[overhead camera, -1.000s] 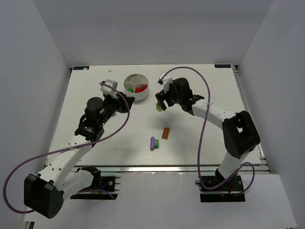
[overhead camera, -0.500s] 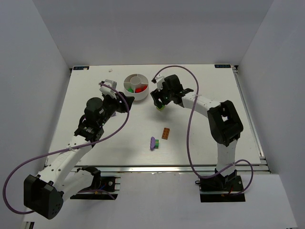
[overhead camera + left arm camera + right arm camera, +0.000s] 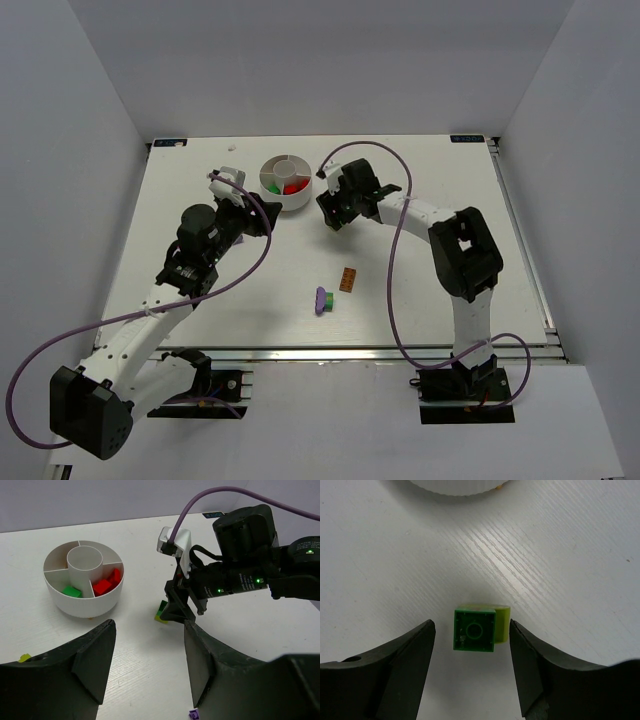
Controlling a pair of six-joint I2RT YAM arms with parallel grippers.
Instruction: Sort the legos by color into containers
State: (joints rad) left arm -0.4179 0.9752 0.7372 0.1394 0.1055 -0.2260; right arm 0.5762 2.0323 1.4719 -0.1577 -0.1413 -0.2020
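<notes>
The white dish [image 3: 285,181] stands at the back centre; in the left wrist view [image 3: 82,582] it holds red bricks [image 3: 107,583] in one wedge and a green brick [image 3: 72,591] in another. My right gripper [image 3: 335,216] is open and low over the table just right of the dish. Its fingers straddle a green brick [image 3: 474,630] joined to a lime-yellow brick [image 3: 503,623], without touching them. The pair also shows in the left wrist view [image 3: 161,613]. My left gripper [image 3: 247,216] is open and empty, left of the dish. An orange brick [image 3: 348,279] and a purple brick [image 3: 321,300] lie nearer.
The dish wall [image 3: 455,486] is close ahead of the right gripper. A small lime-yellow piece [image 3: 24,657] lies left of my left fingers. A purple brick [image 3: 194,713] shows at the bottom of the left wrist view. A small white object [image 3: 232,147] lies at the back edge.
My right arm has swung left, its elbow folding in, and the gripper has settled over the green and lime-yellow pair. The left arm has not moved.
</notes>
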